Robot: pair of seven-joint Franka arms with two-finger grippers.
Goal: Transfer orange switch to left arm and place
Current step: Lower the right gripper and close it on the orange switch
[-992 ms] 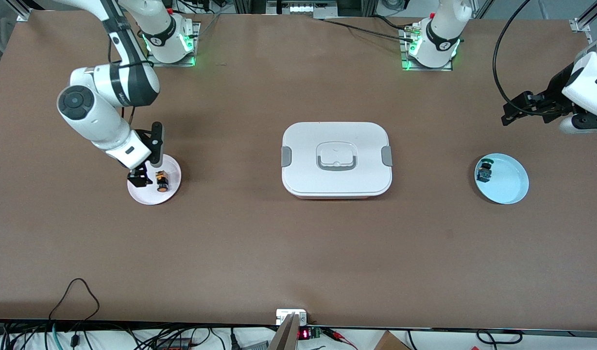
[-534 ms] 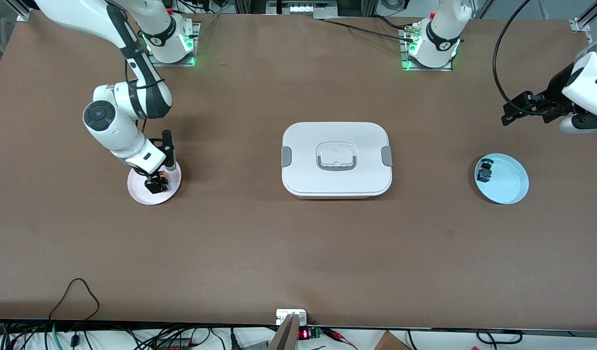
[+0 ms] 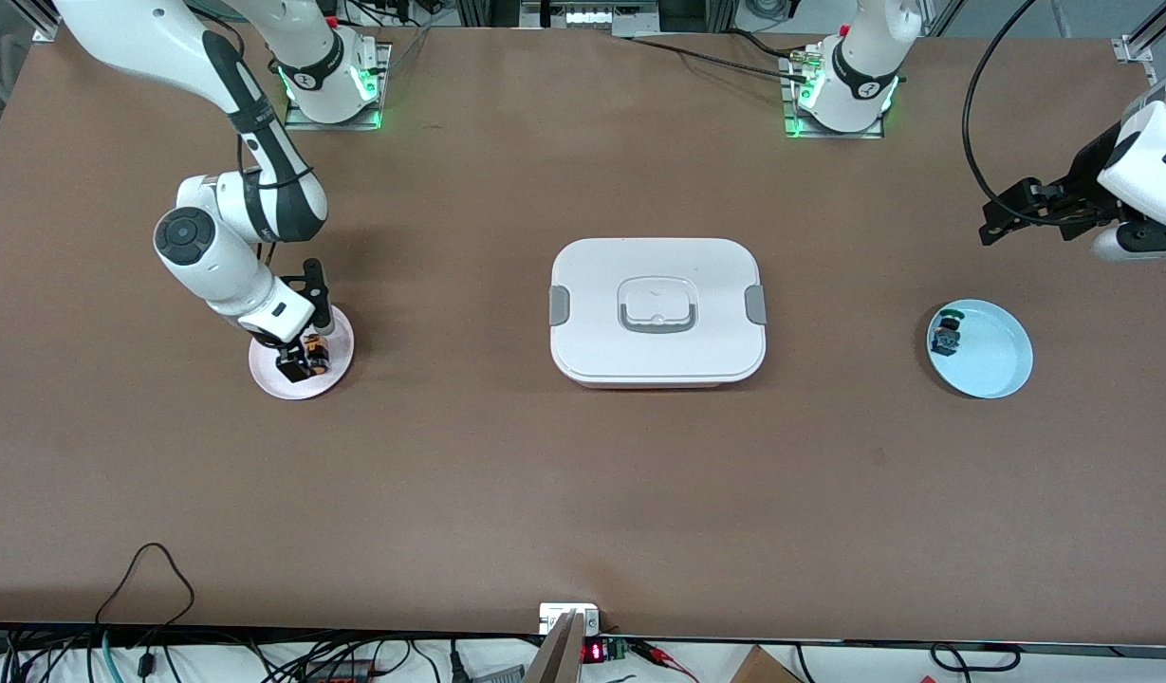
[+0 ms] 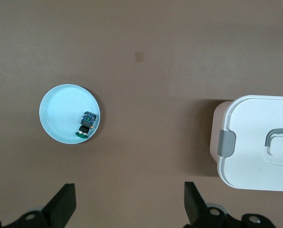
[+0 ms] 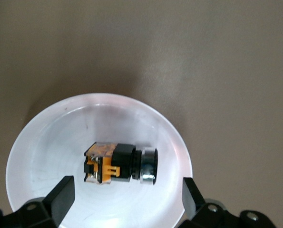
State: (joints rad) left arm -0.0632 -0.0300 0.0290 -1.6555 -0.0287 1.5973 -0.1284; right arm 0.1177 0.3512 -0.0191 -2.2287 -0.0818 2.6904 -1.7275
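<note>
The orange switch (image 3: 317,357) lies on its side on a small pale pink plate (image 3: 299,387) toward the right arm's end of the table. My right gripper (image 3: 299,361) is low over that plate and open. In the right wrist view the switch (image 5: 117,164) lies on the plate (image 5: 55,137) just ahead of the gap between my open right gripper's (image 5: 127,195) fingers, not touching them. The white box (image 3: 657,311) stands mid-table. My left gripper (image 3: 1002,223) is open and empty, and it waits in the air above the table at the left arm's end.
A light blue plate (image 3: 998,368) holds a dark switch with a green cap (image 3: 947,332) toward the left arm's end. The left wrist view shows that plate (image 4: 60,111), the green-capped switch (image 4: 86,125) and the box's clipped end (image 4: 255,142).
My right arm has lowered its gripper toward the orange switch on the pink plate. The left arm has not moved.
</note>
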